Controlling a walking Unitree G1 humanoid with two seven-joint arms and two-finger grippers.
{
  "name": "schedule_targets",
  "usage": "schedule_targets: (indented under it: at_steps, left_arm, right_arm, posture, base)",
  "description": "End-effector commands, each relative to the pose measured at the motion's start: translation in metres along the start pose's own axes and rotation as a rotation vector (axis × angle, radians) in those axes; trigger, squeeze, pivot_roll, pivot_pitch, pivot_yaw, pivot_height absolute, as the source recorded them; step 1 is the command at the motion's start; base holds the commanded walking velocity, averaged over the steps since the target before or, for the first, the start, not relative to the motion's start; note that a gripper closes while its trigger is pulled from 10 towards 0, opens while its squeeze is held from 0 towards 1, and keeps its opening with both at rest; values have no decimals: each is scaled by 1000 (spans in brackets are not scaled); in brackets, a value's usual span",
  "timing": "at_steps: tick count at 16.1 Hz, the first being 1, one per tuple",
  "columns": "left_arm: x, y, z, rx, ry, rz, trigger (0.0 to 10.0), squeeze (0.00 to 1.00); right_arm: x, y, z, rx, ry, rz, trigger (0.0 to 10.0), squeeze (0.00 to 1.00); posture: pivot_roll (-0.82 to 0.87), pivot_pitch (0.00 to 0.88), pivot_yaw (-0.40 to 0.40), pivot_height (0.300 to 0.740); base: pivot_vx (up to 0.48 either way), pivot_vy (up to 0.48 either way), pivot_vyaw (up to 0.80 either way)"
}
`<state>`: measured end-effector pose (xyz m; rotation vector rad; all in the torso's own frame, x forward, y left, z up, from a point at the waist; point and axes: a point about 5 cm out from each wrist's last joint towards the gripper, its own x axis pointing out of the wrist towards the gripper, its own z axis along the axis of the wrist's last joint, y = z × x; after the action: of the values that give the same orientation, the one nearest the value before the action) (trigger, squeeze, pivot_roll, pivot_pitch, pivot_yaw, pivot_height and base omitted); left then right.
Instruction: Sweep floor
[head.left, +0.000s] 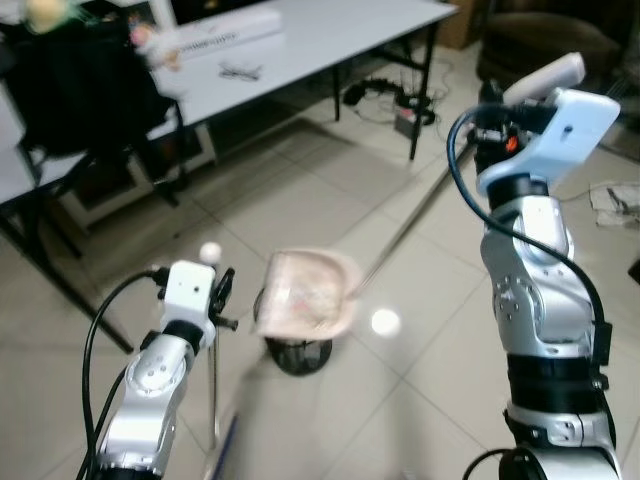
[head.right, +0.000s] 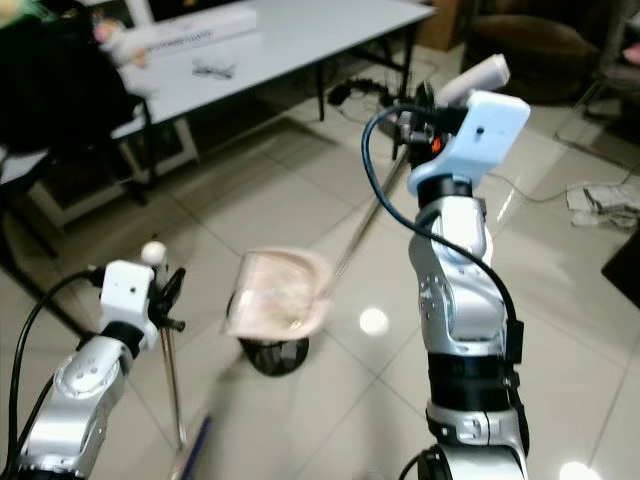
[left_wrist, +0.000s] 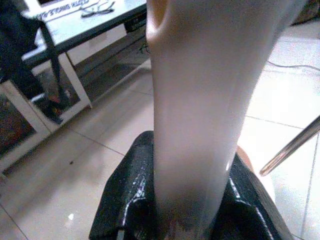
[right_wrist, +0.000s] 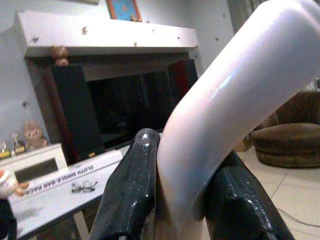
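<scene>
My left gripper (head.left: 216, 290) is shut on the broom handle (left_wrist: 200, 100), a cream grip topped by a white knob (head.left: 210, 251). Its thin metal pole (head.left: 212, 390) runs down to a blurred blue head near the bottom edge. My right gripper (head.left: 492, 108) is raised at the right, shut on the dustpan's curved white handle (right_wrist: 225, 100). A long metal rod (head.left: 400, 235) slopes down from there to the pinkish dustpan (head.left: 305, 293). The pan hangs in the middle, above the floor and just right of the broom. Partly hidden under it, a black round object (head.left: 300, 356) sits on the tiles.
A long white table (head.left: 330, 40) crosses the back, with cables (head.left: 395, 100) on the floor by its right legs. A black backpack is on the table at the back left and a brown sofa (head.left: 550, 35) stands at the back right. Crumpled paper (head.left: 615, 200) lies at the far right.
</scene>
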<state>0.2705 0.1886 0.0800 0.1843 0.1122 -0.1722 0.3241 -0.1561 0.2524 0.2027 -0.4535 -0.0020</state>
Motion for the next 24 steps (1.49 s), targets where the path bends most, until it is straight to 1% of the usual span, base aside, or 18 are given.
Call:
schedule_targets:
  at_steps: [1,7,8,10,13,16,18,20,23,24]
  left_arm:
    - [1,-1,7,17,-29,-4,10000,0]
    - [2,-1,7,14,-31,-5,10000,0]
    - [2,-1,6,12,-26,-10,10000,0]
    - [1,-3,5,-5,-14,-30,10000,0]
    - [1,-4,4,-9,-17,-40,10000,0]
    - [1,-5,4,-10,-18,-45,10000,0]
    - [1,-6,3,-6,-11,-46,10000,0]
    - [1,-5,2,-6,-8,-45,10000,0]
    - [0,-5,2,-6,-5,-48,10000,0]
    - [0,-6,2,-6,-5,-48,10000,0]
  right_arm:
    - [4,-3,14,-11,-70,-6,10000,0]
    - [4,-2,12,-21,-58,7,10000,0]
    - [4,-3,11,2,-60,-8,10000,0]
    - [4,-8,11,29,-58,-34,10000,0]
    - [4,-11,9,73,-54,-59,10000,0]
    - [3,-12,9,79,-55,-65,10000,0]
    - [3,-13,9,65,-59,-58,10000,0]
    - [3,-10,10,46,-63,-36,10000,0]
    - [1,0,12,2,-92,45,10000,0]
    - [0,5,13,-30,-111,79,10000,0]
  posture:
    - [2,27,69,740]
    - [0,25,69,740]
    - [2,24,68,740]
    - [4,24,68,740]
    - [4,23,68,740]
    - [3,23,69,740]
    - [4,23,69,740]
    - [3,24,70,740]
    - [3,25,69,740]
    - [4,27,68,740]
  base:
    - [405,0,0]
    - [401,0,0]
    - [375,0,0]
    - [0,0,0]
    - [0,0,0]
    - [0,0,0]
    - [0,0,0]
    - [0,0,0]
    - [0,0,0]
    - [0,0,0]
